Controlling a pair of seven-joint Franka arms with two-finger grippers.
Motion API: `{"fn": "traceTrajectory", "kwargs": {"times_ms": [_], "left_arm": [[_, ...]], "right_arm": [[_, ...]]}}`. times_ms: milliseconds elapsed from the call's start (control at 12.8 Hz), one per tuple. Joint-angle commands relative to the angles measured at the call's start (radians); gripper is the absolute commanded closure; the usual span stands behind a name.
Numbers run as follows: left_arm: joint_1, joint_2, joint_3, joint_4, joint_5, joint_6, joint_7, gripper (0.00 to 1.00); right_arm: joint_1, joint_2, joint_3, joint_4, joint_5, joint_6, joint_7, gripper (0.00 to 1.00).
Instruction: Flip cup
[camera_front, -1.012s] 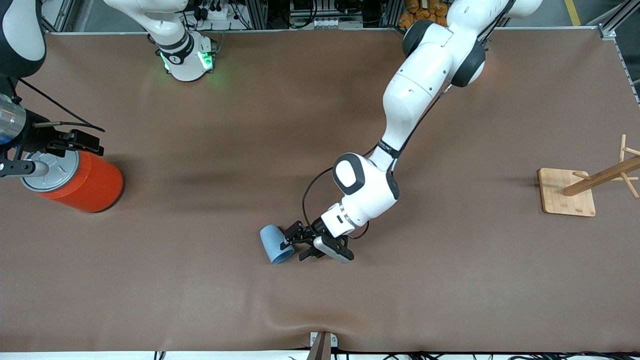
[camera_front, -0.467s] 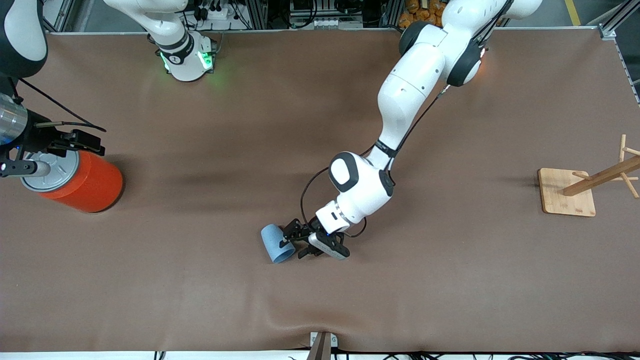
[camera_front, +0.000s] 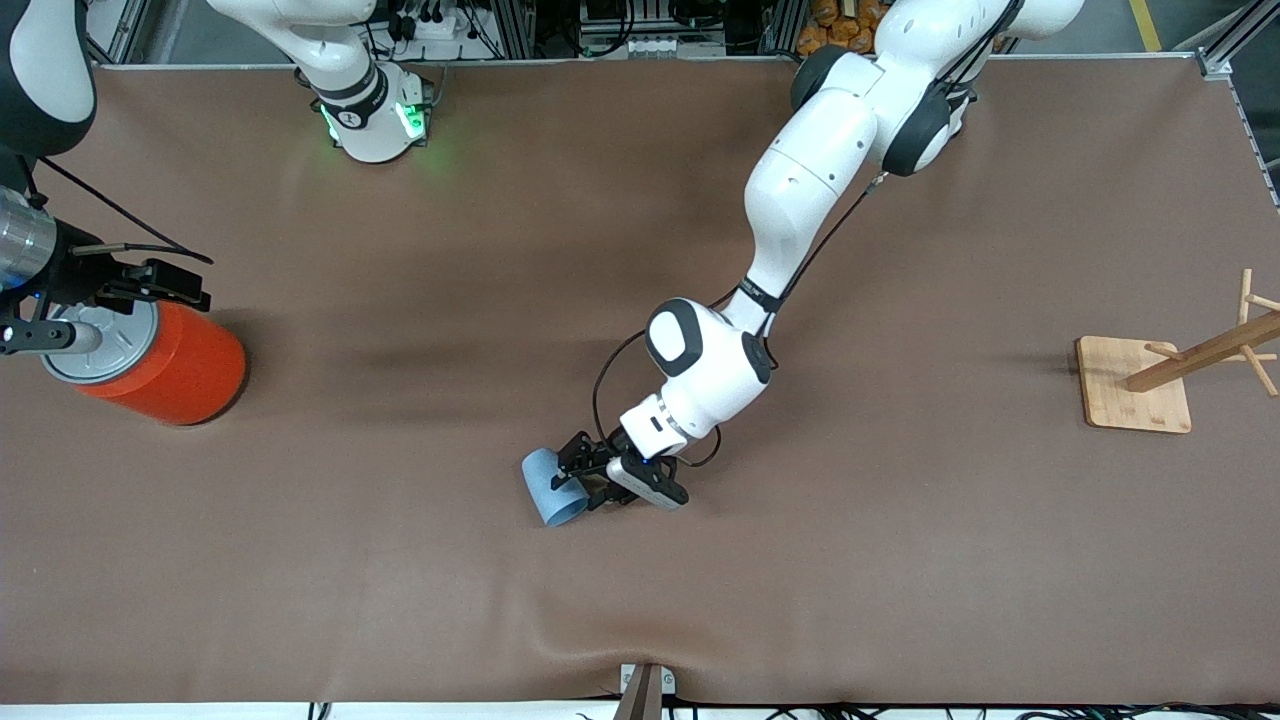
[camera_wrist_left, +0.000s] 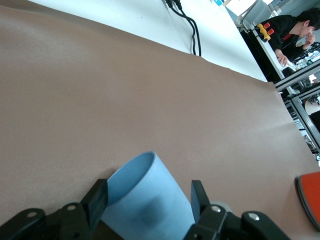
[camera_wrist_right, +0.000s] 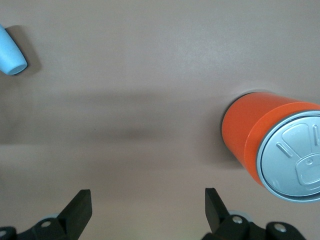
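Observation:
The light-blue cup (camera_front: 550, 490) lies on its side on the brown table, near the middle, with its open mouth toward the front camera. My left gripper (camera_front: 577, 480) is low at the cup and open. Its fingers stand on either side of the cup's body (camera_wrist_left: 150, 205) without squeezing it. The cup's rim and inside show past the left fingertips (camera_wrist_left: 99, 196). My right gripper (camera_front: 60, 325) waits open and empty over the orange can at the right arm's end of the table. The cup shows small in the right wrist view (camera_wrist_right: 11, 57).
A large orange can (camera_front: 175, 370) with a grey lid stands at the right arm's end; it also shows in the right wrist view (camera_wrist_right: 247, 132). A wooden rack on a square base (camera_front: 1135, 385) stands at the left arm's end.
My left gripper has slid toward the cup, so its fingers now reach along both sides of it. The cup and the right arm have stayed put.

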Motion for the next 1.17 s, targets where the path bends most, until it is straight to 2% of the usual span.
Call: {"fn": "traceTrajectory", "kwargs": {"times_ms": [0, 389, 623, 934, 1089], "left_arm": [[-0.012, 0.04, 0.024, 0.065, -0.021, 0.03, -0.019, 0.24], [-0.02, 0.046, 0.053, 0.067, -0.021, 0.038, -0.021, 0.24], [-0.023, 0.046, 0.054, 0.067, -0.021, 0.038, -0.021, 0.35], [-0.029, 0.044, 0.056, 0.065, -0.021, 0.035, -0.019, 0.62], [-0.029, 0.043, 0.056, 0.065, -0.021, 0.033, -0.019, 0.65]], "right_arm": [[0.005, -0.029, -0.002, -0.03, 0.014, 0.011, 0.014, 0.0], [0.005, -0.029, -0.002, -0.03, 0.012, 0.01, 0.014, 0.0], [0.007, -0.029, -0.002, -0.03, 0.014, 0.01, 0.014, 0.0], [0.007, -0.027, -0.002, -0.03, 0.012, 0.011, 0.014, 0.0], [0.01, -0.027, -0.002, -0.03, 0.012, 0.013, 0.014, 0.0]]}}
